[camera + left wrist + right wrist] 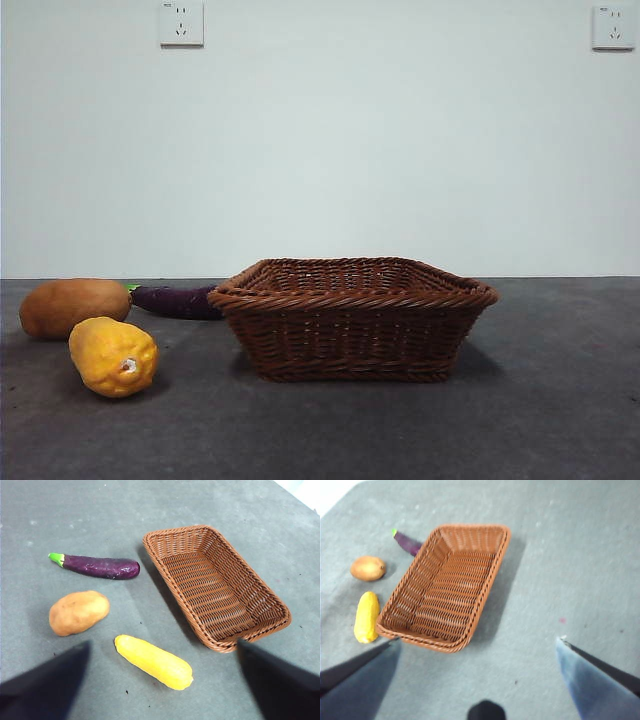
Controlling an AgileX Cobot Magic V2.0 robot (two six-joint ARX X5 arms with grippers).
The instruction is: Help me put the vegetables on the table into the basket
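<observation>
The wicker basket (pixel 352 318) stands empty on the dark grey table (pixel 540 400). To its left lie a brown potato (pixel 73 306), a bumpy yellow lump (pixel 113 356) and a dark-purple eggplant (pixel 175 301) partly behind the basket. In the left wrist view I see the eggplant (pixel 99 566), potato (pixel 78 612), yellow lump (pixel 154 661) and basket (pixel 215 586); my left gripper (pixel 162 680) is open, high above them. In the right wrist view, the basket (pixel 447 585), potato (pixel 368 568), yellow lump (pixel 366 616) and eggplant tip (pixel 406 542) show; my right gripper (pixel 480 672) is open, high above the table.
A white wall with two power sockets (pixel 181 23) stands behind the table. Bare table surface lies to the right of the basket (pixel 560 340). Neither arm shows in the front view.
</observation>
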